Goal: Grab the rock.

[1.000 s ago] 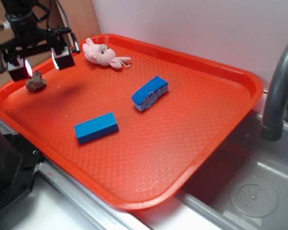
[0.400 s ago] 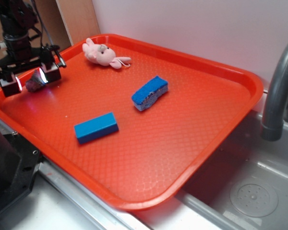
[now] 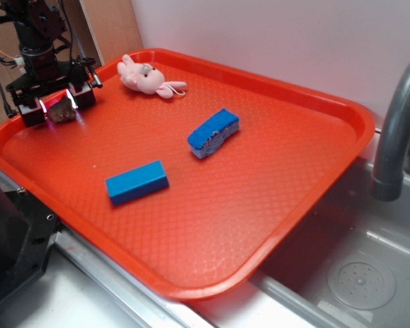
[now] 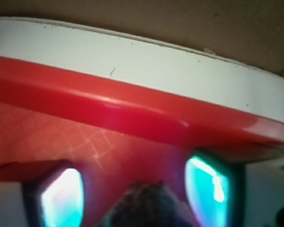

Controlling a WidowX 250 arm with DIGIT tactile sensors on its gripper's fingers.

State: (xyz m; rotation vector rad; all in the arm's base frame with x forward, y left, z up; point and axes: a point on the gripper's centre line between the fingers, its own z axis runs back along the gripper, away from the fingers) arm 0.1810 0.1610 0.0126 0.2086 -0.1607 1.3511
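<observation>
Orange tray [image 3: 273,205] w/ rock [image 3: 61,113] btwn jaws, beside steel sink [image 3: 359,273].

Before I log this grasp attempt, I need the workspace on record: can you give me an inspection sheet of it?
Surface: orange tray with a raised rim, beside a sink.
Job's things: rock lies at the tray's far left corner, between the fingers.
Clutter: pink plush toy near the back rim; blue sponge mid-tray; blue block nearer the front.
Grippers: gripper lowered around the rock; whether the pads touch it cannot be told.
Cables: dark wires run along the arm.
Surroundings: grey faucet, sink drain, white wall, wooden panel.
</observation>
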